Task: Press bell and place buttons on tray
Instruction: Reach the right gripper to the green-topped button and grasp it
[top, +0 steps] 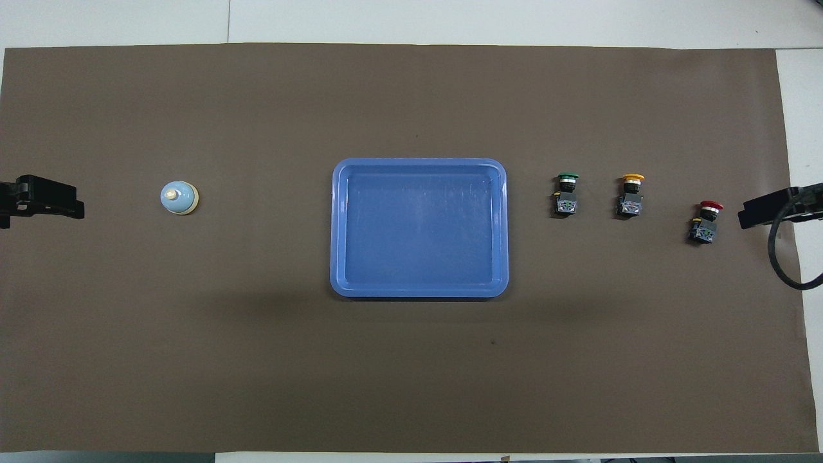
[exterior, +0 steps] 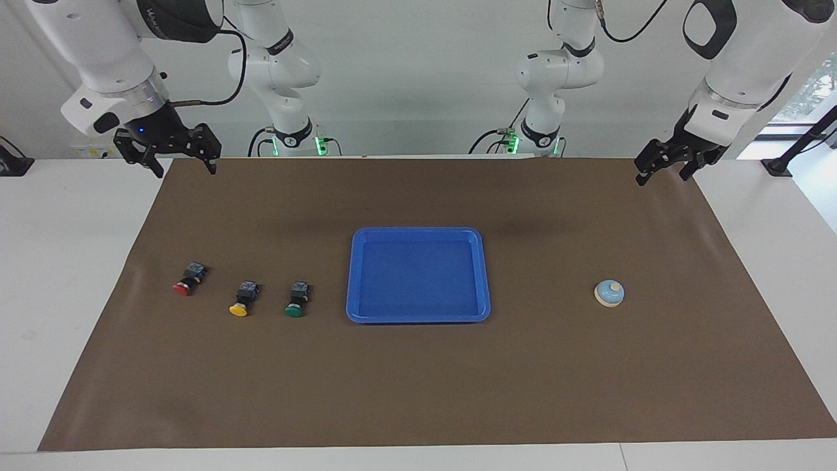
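Note:
The blue tray [exterior: 418,231] [top: 418,163] lies empty mid-table. The light-blue bell [exterior: 609,292] [top: 179,197] stands toward the left arm's end. Toward the right arm's end, three buttons lie on their sides in a row: green [exterior: 295,309] [top: 567,193] closest to the tray, then yellow [exterior: 240,307] [top: 631,193], then red [exterior: 183,286] [top: 705,222]. My left gripper [exterior: 662,178] [top: 42,198] hangs open in the air over the middle of the mat's edge at its own end. My right gripper [exterior: 186,169] [top: 765,213] hangs open over the middle of the edge at its end. Neither holds anything.
A brown mat [exterior: 418,392] covers most of the white table [exterior: 65,261]. A black cable [top: 781,263] loops down from the right arm near the red button.

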